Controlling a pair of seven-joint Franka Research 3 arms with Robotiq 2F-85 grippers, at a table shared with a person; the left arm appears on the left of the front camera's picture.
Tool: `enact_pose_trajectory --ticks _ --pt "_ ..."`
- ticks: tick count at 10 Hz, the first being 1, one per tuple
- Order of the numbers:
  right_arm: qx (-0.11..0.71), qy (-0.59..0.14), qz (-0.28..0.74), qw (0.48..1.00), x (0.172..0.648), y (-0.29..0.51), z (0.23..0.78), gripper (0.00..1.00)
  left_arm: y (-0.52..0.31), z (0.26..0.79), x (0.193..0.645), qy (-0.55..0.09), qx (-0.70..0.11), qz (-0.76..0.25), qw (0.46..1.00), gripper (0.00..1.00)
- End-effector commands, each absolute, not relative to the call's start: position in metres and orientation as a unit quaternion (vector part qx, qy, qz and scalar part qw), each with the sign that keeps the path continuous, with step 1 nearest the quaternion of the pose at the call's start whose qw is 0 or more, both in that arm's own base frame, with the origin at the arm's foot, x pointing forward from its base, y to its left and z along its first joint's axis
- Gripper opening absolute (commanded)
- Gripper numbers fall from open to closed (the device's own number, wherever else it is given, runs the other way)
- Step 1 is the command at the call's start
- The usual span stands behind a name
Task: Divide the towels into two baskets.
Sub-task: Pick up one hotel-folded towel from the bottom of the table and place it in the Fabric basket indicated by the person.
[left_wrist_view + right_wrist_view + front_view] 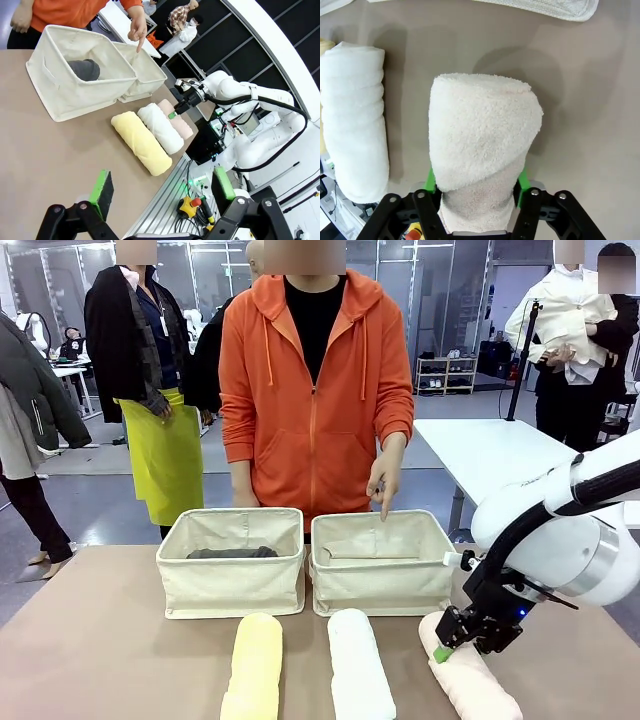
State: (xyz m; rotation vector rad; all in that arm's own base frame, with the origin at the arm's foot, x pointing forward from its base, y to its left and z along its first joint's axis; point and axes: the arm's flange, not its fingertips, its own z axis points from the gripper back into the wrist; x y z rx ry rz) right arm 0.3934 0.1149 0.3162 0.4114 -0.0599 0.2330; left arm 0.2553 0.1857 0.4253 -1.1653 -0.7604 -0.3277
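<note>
Front view: right tool (445,647) tight around pink towel (481,690)

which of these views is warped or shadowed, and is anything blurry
Left wrist view: wide-angle and rolled, so the table slants and background beams bow. Right wrist view: the pink towel throws a soft shadow on the table beyond it; its end inside the right gripper is dim. Front view: even light, sharp, no glare.
</note>
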Motion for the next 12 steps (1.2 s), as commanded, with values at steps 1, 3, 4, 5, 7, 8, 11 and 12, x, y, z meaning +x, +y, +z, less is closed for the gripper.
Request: enact_pose_trajectory --ticks 1,3,4,5,7,8,11,12 --pt "0.188 -0.028 0.106 0.976 0.337 0.11 0.307 0.4 0.188 0.429 0.255 -0.359 -0.54 -0.151 0.746 1.0" --pt "0.185 -0.022 0.12 0.975 0.336 0.111 0.316 0.34 0.188 0.429 0.255 -0.359 -0.54 -0.151 0.746 1.0" --pt "0.175 -0.022 0.144 0.974 0.336 0.113 0.334 0.34 0.188 0.429 0.255 -0.359 -0.54 -0.151 0.746 1.0" --pt "0.162 -0.025 0.184 0.969 0.337 0.118 0.358 0.34 0.188 0.429 0.255 -0.359 -0.54 -0.151 0.746 1.0" --pt "0.145 -0.051 0.27 0.951 0.341 0.142 0.408 0.34 0.188 0.429 0.255 -0.359 -0.54 -0.151 0.746 1.0" --pt "0.13 -0.053 0.324 0.936 0.341 0.151 0.425 0.34 0.188 0.429 0.255 -0.359 -0.54 -0.151 0.746 1.0" --pt "0.112 -0.071 0.403 0.906 0.338 0.165 0.453 0.34 0.188 0.429 0.255 -0.359 -0.54 -0.151 0.746 1.0" --pt "0.114 -0.047 0.36 0.925 0.334 0.164 0.441 0.34 0.188 0.429 0.255 -0.359 -0.54 -0.151 0.746 1.0"
